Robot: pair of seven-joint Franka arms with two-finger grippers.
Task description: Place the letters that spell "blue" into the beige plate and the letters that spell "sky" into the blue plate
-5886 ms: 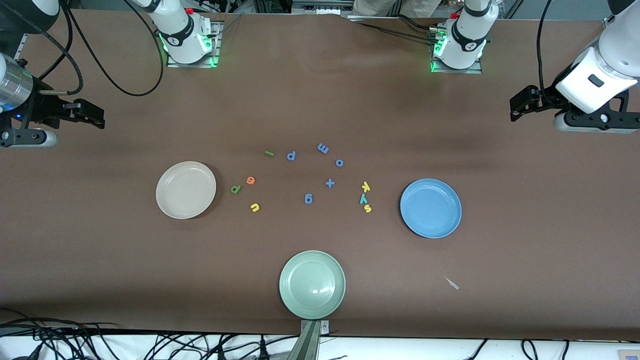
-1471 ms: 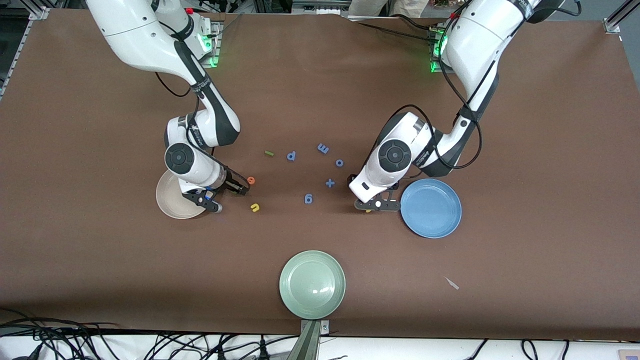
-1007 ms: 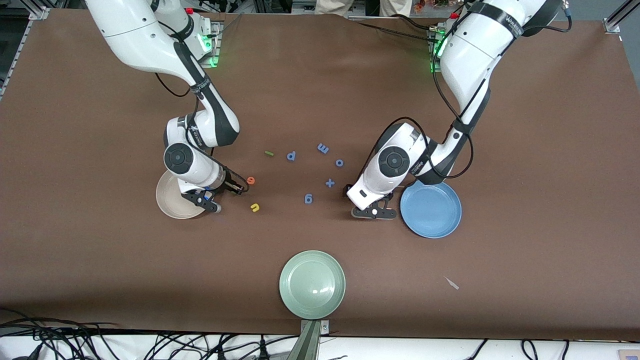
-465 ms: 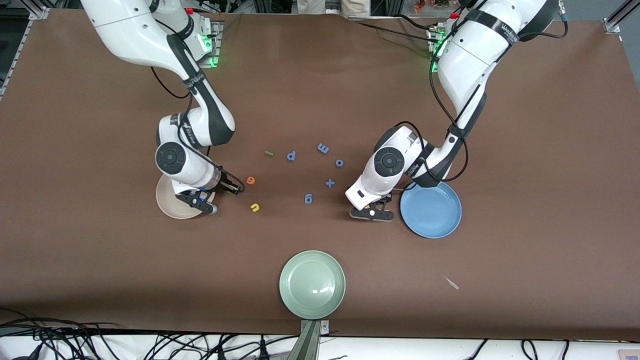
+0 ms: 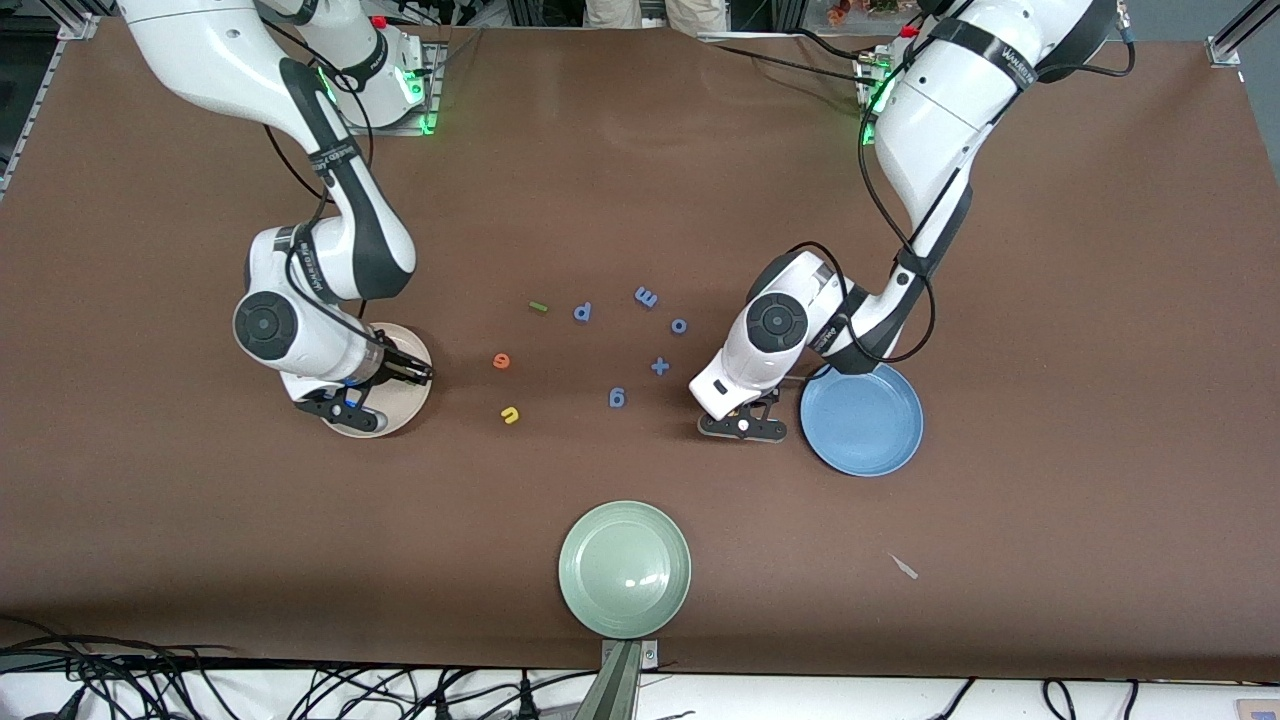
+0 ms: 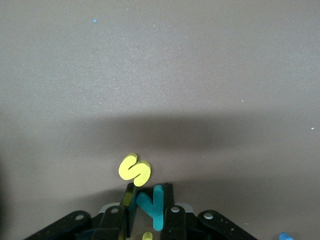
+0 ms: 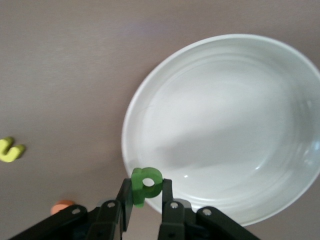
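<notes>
My right gripper [image 7: 146,187] is shut on the olive-green b [image 7: 146,183] and hangs over the beige plate's [image 5: 392,422] rim, toward the loose letters. The orange e [image 5: 501,361], yellow u [image 5: 510,415] and green l [image 5: 538,307] lie on the table beside that plate. My left gripper [image 6: 149,193] is down at the table next to the blue plate [image 5: 862,416], shut on the teal y [image 6: 155,206]. The yellow s [image 6: 134,169] lies just past its fingertips. A bit of yellow, perhaps the k [image 6: 147,236], shows under the hand.
Blue letters lie mid-table: p [image 5: 583,312], m [image 5: 646,297], o [image 5: 679,326], a plus sign [image 5: 659,367] and a g [image 5: 617,398]. A pale green plate [image 5: 624,569] stands nearest the front camera. A small scrap [image 5: 904,567] lies near the blue plate.
My right gripper has carried the b from beside the orange e to over the beige plate's rim. My left gripper has closed on the teal y.
</notes>
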